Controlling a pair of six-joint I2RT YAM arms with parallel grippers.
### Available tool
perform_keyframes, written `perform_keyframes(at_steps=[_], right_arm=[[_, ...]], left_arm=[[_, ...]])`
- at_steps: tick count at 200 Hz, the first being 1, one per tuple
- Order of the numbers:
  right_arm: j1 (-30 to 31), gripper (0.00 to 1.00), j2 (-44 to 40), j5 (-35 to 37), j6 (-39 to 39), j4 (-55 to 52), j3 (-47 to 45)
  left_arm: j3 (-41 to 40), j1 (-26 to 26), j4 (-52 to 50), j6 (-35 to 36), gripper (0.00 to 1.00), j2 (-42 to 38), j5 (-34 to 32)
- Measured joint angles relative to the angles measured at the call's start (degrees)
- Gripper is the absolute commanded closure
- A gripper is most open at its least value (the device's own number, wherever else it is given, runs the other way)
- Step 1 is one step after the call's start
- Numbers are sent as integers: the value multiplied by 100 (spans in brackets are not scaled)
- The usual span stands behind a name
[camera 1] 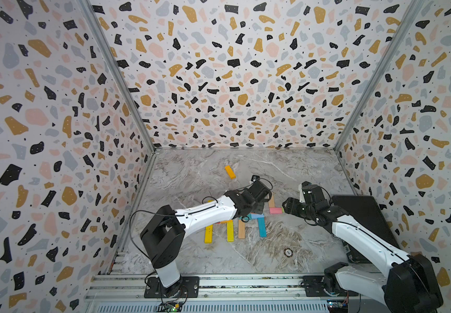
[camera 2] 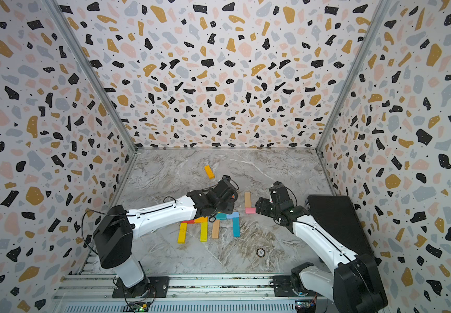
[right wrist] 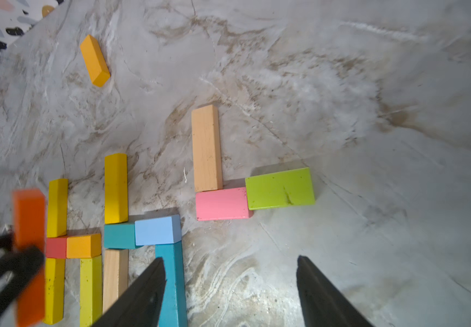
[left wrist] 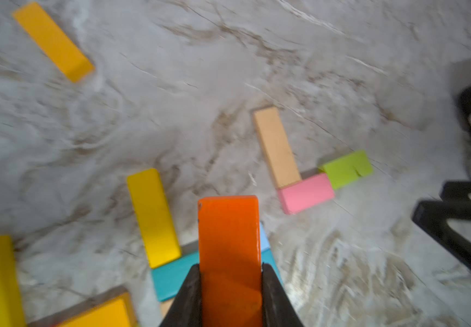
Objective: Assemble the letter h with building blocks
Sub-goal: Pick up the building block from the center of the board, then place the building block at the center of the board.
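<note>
Nearest, both arms stand on a ribbed aluminium rail (camera 1: 219, 283) at the front edge of the counter (camera 1: 246, 260), a glossy slab with grey-brown marble veining and a small round disc (camera 1: 288, 252) set in it.

Next lie the building blocks, flat, square-edged wooden bars. Four long ones lie side by side: first yellow bar (camera 1: 208, 233), second yellow bar (camera 1: 230, 230), plain wood bar (camera 1: 241, 229) and teal bar (camera 1: 261, 227). Across their far ends the right wrist view shows short ones laid end to end: red piece (right wrist: 56, 247), amber piece (right wrist: 83, 245), teal piece (right wrist: 118, 235) and light blue piece (right wrist: 158, 229). Beyond them are a third yellow bar (right wrist: 57, 208) and a fourth yellow bar (right wrist: 116, 188), which the left arm covers in both top views.

The left fingers (left wrist: 192, 294), black and tapering, are clamped on the long sides of a glossy orange-red bar (left wrist: 228, 249), which overlaps the light blue piece in the left wrist view. The right fingers (right wrist: 143, 294) stand wide apart, one just beside the teal bar.

Farther on, a pink piece (right wrist: 221, 203) touches a scratched lime green piece (right wrist: 279, 188) end to end, and a second plain wood bar (right wrist: 206, 147) runs off the pink piece at a right angle. Only the wrist views show the green piece.

A matte black tray (camera 1: 365, 216) sits at the right side. Farthest, a lone amber bar (camera 1: 229, 171) lies askew, well apart, before terrazzo-print walls (camera 1: 246, 81).
</note>
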Motion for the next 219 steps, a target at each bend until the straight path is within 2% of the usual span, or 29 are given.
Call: perform_keyframes(at_steps=[27,78,113,179,219], right_arm=[[-201,23,-555,457,127,-195,-37],[-389,22,-1261,1084,271,-461,-131],[-426,22,-1327,1281,271,-605,-133],[-433,22,-1880,1755,221,-901,-133],[-433,21,-1961,1912,205,-977,-133]], left_arm=[[-13,-310,256,-420,71,188,389],[568,-693,586,-964,72,1016,822],[579,-859,614,-1204,71,1207,844],[553,-909,393,-1775,79,1268,1067],[1228,-1040,-400,-2079,83,1875,732]])
